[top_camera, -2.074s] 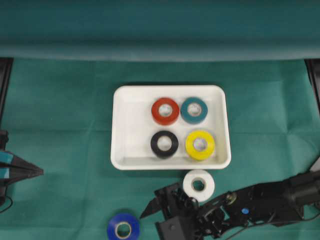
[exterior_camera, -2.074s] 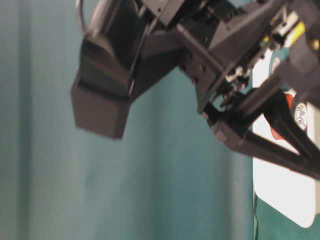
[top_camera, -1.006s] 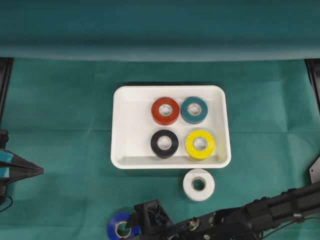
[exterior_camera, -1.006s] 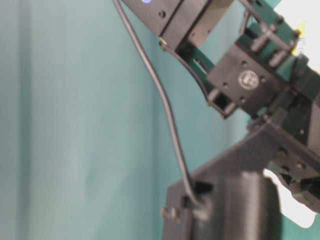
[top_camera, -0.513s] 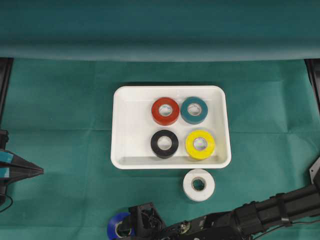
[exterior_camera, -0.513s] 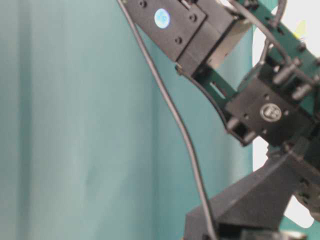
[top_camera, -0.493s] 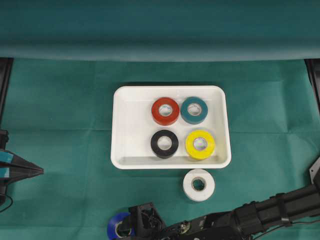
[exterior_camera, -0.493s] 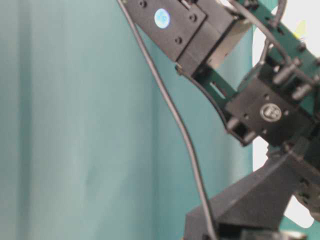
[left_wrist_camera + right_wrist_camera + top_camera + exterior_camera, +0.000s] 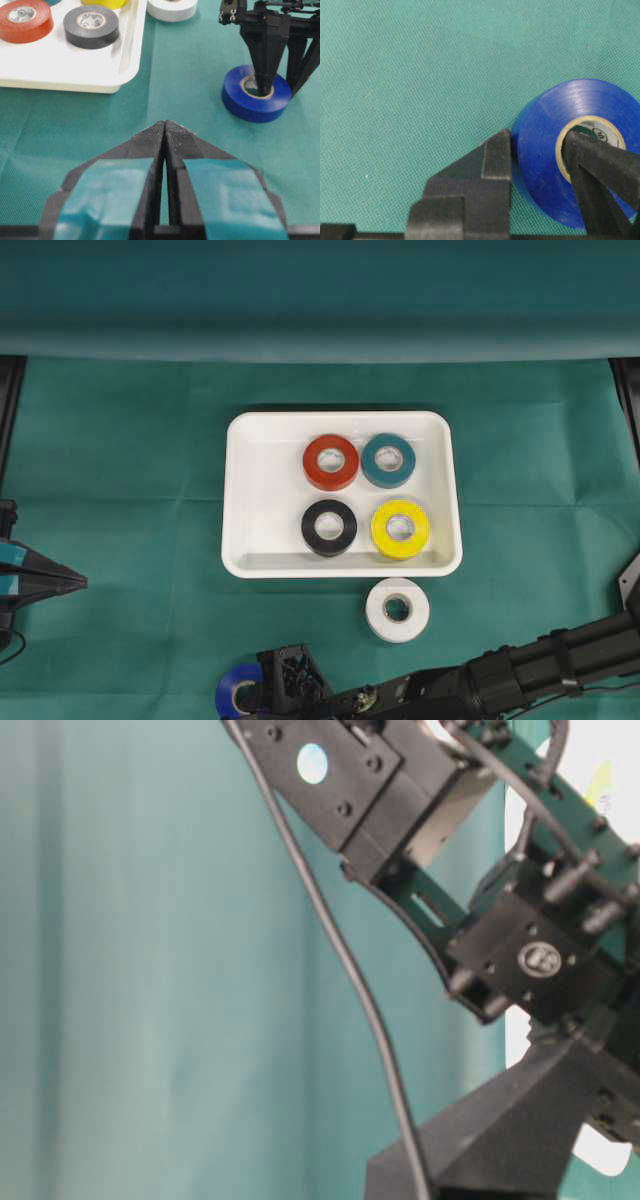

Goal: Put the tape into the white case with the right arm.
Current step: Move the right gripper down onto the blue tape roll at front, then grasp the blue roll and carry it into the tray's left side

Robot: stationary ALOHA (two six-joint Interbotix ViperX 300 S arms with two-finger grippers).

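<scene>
White tape roll (image 9: 397,610) just beside white case (image 9: 238,490), outside.

**Colour rundown, 6 tape rolls and a lot of green**

Everything sits on a dark teal-green cloth (image 9: 120,490) with a fine woven texture. The white case (image 9: 250,500) is glossy plain white. Inside it are 4 rolls: red tape (image 9: 331,462), teal tape (image 9: 389,460), black tape (image 9: 329,528) and yellow tape (image 9: 400,529). On the cloth, white tape (image 9: 397,610) and blue tape (image 9: 256,93) with a tan core. The right gripper (image 9: 272,75) is all black; the left gripper (image 9: 165,131) is black with teal bands.
</scene>
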